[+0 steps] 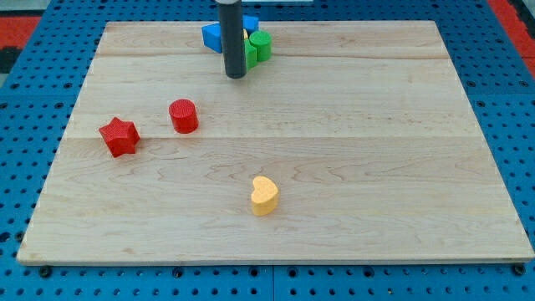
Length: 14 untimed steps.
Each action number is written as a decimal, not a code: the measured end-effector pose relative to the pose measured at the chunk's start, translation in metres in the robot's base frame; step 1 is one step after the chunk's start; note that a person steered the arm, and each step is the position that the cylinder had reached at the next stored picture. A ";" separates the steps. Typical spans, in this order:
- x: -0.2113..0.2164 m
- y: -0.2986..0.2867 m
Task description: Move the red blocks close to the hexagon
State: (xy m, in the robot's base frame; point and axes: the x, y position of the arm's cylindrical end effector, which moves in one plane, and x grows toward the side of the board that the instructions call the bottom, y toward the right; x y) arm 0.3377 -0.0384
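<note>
My tip (236, 77) is planted just below the blue block (214, 36); no pincer is fitted; red star (119, 137) and red cylinder (183, 115) are seen well apart from it.

- A yellow heart-shaped block (264, 196) lies alone on the wooden board (376, 167), below the middle and towards the view's bottom.
- A green block (258, 46) sits near the board's top edge; its shape is partly hidden.
- The board rests on a blue pegboard table (25, 167) dotted with holes.
- Red patches (21, 25) show in the top corners.
</note>
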 end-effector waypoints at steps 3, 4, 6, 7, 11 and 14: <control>0.061 -0.100; 0.025 -0.095; 0.030 -0.162; -0.002 -0.119; 0.143 -0.124; 0.034 -0.115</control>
State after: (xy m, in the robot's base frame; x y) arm 0.3716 -0.1536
